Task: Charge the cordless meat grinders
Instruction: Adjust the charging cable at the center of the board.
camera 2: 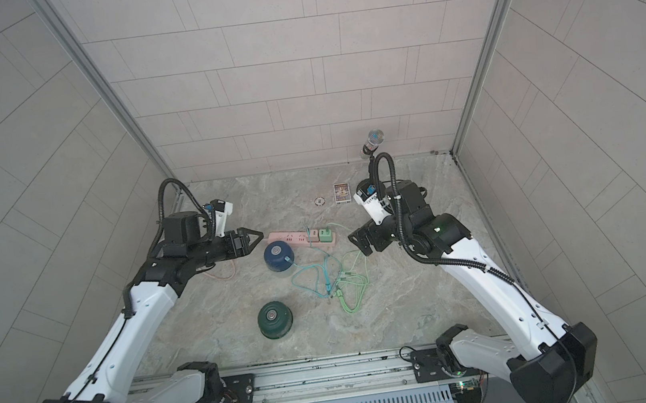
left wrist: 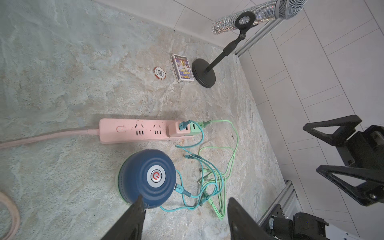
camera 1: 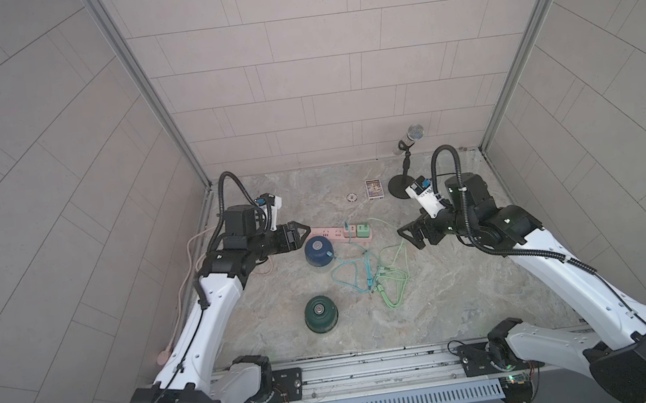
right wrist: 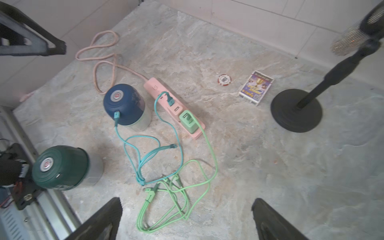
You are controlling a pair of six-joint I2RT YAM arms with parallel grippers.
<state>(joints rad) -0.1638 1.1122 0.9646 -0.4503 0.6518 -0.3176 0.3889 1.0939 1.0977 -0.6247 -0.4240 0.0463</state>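
Two cordless meat grinders stand on the stone tabletop. The dark blue one [camera 1: 319, 250] [left wrist: 148, 178] [right wrist: 122, 104] is beside the pink power strip [camera 1: 334, 234] [left wrist: 135, 131], with a teal cable [right wrist: 116, 115] plugged into its side and running to the strip's pink adapter. The dark green one [camera 1: 320, 312] [right wrist: 60, 168] stands nearer the front with no cable in it. My left gripper [camera 1: 304, 236] [left wrist: 186, 199] hovers open just left of the blue grinder, holding nothing. My right gripper [camera 1: 409, 238] [right wrist: 188, 200] hangs open right of the cables. A light green cable [right wrist: 166, 197] runs from the green adapter, its ends loose.
A glittery microphone on a black stand [camera 1: 407, 167] occupies the back right. A card box [camera 1: 373, 190] and a poker chip [camera 1: 351, 197] lie beside it. The strip's pink cord [camera 1: 188, 277] trails along the left wall. Tiled walls enclose three sides.
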